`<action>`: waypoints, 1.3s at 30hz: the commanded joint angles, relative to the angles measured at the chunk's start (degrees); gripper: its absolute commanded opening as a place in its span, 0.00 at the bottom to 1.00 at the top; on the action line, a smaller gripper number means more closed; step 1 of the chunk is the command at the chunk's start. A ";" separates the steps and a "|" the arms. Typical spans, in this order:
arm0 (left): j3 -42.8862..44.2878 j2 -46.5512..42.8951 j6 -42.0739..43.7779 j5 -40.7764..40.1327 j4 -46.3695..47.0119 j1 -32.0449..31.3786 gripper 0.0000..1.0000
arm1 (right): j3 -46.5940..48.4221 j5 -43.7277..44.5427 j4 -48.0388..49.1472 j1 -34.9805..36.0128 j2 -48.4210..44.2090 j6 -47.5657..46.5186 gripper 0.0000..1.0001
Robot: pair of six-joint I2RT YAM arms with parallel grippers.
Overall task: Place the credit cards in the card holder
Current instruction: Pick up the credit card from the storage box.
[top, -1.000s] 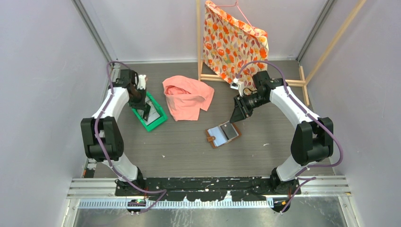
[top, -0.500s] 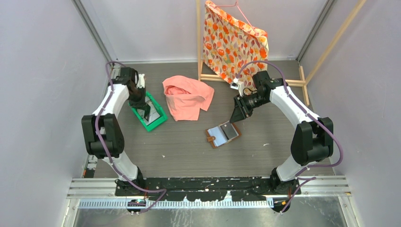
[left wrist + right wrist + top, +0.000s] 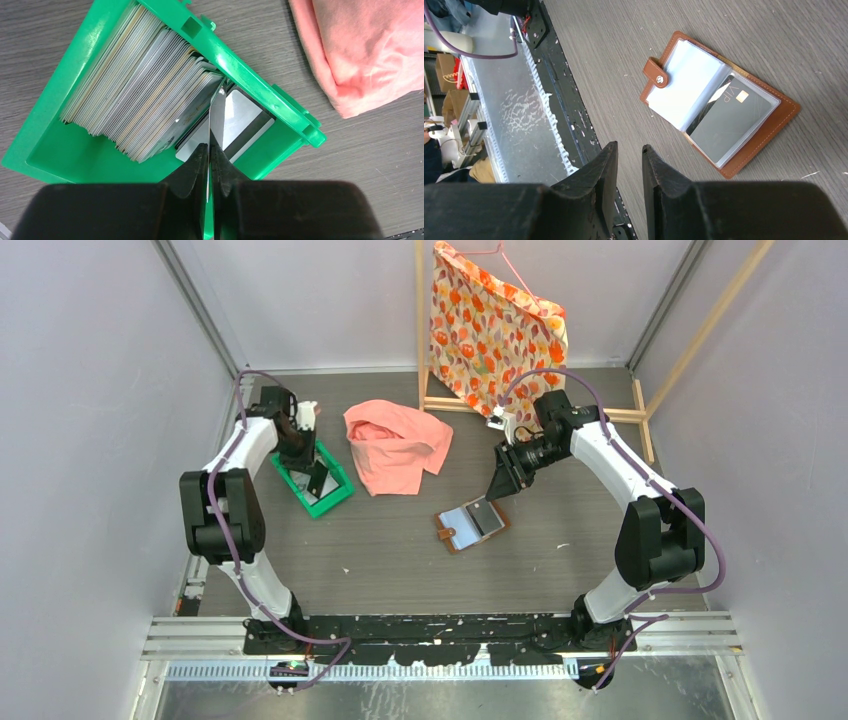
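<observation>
Centrally, left fingers (image 3: 192, 170) pinch one thin grey plastic credit card (image 3: 214, 117) by its edge, presumably light, stiff, slippery; right fingers (image 3: 599, 170) slightly parted, empty.

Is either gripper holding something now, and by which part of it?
The left gripper pinches one credit card by its near edge, at the green tray. The right gripper holds nothing.

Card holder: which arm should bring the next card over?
Left. The left gripper pinches a credit card edge-on over the green tray. The right gripper hangs empty, jaws parted, near the open card holder, so it has nothing to deliver.
</observation>
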 commanded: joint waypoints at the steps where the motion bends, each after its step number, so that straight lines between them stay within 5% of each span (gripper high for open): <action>1: -0.38 -0.57 1.52 0.12 2.61 0.20 0.09 | 0.74 -1.70 -0.68 -0.19 -0.31 -1.31 0.30; 8: 0.34 -0.44 0.79 -0.82 2.11 0.20 0.13 | 0.81 -1.70 -0.71 -0.19 -0.25 -1.41 0.30; 14: 0.30 -0.80 0.67 -0.54 2.31 0.20 0.03 | 0.79 -1.72 -0.81 -0.23 -0.24 -1.52 0.30; 22: -0.38 -3.21 0.58 -0.44 3.63 0.20 0.02 | 0.84 -1.78 -0.88 -0.20 -0.34 -1.50 0.30; 28: 0.46 -3.09 1.75 -3.84 2.73 -0.19 0.37 | 0.84 -1.97 -0.96 -0.18 -0.43 -1.58 0.30; 36: -10.28 -12.40 16.52 -18.99 18.02 -9.63 0.45 | 0.95 -2.30 -1.29 -0.19 -0.50 -1.89 0.30; 39: -15.09 -14.56 22.34 -20.71 25.04 -10.01 0.61 | 0.94 -2.31 -1.46 -0.16 -0.65 -1.94 0.30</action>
